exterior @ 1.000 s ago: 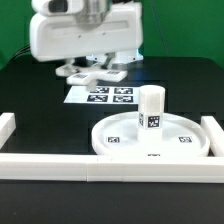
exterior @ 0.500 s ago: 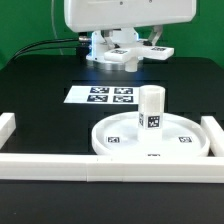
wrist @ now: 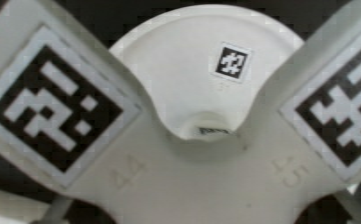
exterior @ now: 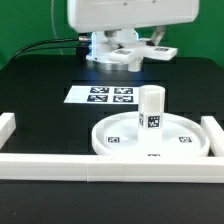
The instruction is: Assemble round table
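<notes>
The round disc (exterior: pixel 118 140) lies at the front of the black table, and the short post (exterior: pixel 150 108) stands upright on it. My gripper (exterior: pixel 122 48) is toward the front, well above the table, shut on the cross-shaped piece (exterior: pixel 138 53) and holding it in the air near the disc. In the wrist view the cross-shaped piece (wrist: pixel 177 60) fills the picture, with tagged arms on either side and the disc showing between them. My fingers are partly hidden behind it there.
The marker board (exterior: pixel 105 95) lies flat behind the disc. White border rails run along the front (exterior: pixel 60 168) and stand at the exterior view's left (exterior: pixel 8 128) and right (exterior: pixel 212 130).
The arm carried the cross-shaped piece toward the exterior view's right and higher off the table. Over the last half second it has barely moved. Disc and post have not moved.
</notes>
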{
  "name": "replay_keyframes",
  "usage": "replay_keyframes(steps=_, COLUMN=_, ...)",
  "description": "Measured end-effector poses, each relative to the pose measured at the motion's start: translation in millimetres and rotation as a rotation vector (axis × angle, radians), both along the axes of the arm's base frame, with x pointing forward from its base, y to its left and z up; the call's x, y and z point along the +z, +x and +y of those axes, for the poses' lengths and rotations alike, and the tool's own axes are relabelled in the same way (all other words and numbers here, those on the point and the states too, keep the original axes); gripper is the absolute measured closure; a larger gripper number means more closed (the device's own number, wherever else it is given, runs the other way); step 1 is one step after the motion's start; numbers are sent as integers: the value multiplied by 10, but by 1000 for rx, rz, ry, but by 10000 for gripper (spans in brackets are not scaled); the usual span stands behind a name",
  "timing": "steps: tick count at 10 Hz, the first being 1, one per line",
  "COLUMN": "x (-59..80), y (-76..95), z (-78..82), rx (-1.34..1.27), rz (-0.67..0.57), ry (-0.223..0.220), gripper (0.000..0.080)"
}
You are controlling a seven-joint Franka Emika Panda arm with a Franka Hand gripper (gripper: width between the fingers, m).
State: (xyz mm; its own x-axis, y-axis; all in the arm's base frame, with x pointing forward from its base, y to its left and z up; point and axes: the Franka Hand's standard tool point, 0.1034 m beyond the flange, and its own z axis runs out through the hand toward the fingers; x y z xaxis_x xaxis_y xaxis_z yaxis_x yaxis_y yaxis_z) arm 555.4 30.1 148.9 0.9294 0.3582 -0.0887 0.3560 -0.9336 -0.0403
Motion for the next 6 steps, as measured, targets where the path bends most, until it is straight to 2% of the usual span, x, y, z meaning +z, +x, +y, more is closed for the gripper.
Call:
replay_keyframes(steps=1, x=-61, y=112, z=62, rx=9, rz=4, ry=3, gripper=348)
replay_keyframes(steps=2, x=-128, y=141, z=73, rx=8, rz=6, ry=4, gripper=348)
replay_keyframes(steps=6, x=-243, y=122, z=93, rx=10, rz=0, ry=3, gripper=348)
